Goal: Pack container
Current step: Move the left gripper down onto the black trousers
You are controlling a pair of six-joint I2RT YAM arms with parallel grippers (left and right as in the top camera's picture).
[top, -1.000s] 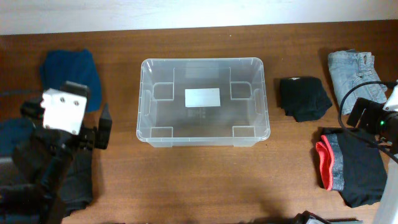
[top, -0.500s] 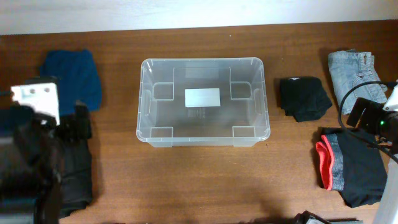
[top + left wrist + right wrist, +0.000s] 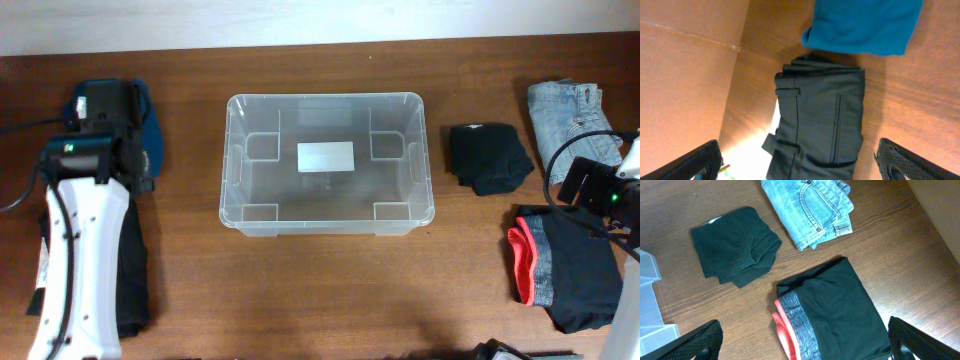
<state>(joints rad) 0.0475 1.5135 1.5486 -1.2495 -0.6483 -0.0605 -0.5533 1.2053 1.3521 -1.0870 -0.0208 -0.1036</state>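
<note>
The container [image 3: 325, 97], a clear tub with a white label on its base, stands empty in the middle of the table; its corner [image 3: 649, 305] shows in the right wrist view. My left gripper [image 3: 797, 165] hangs open above folded dark grey trousers [image 3: 820, 120], with a blue garment [image 3: 865, 25] beyond them. In the overhead view the left arm [image 3: 75, 230] lies along the table's left side. My right gripper [image 3: 805, 345] is open over a black garment with a grey and coral band [image 3: 830, 315]. Neither gripper holds anything.
Right of the tub lie folded black shorts [image 3: 488, 155] and folded light jeans [image 3: 565, 115]. The blue garment [image 3: 145, 130] and dark trousers [image 3: 132, 270] lie at the left. The right arm [image 3: 600, 190] stands at the table's right edge.
The left arm has swung round and now stretches along the left edge, its gripper lowered over the clothes there. The right arm has not moved.
</note>
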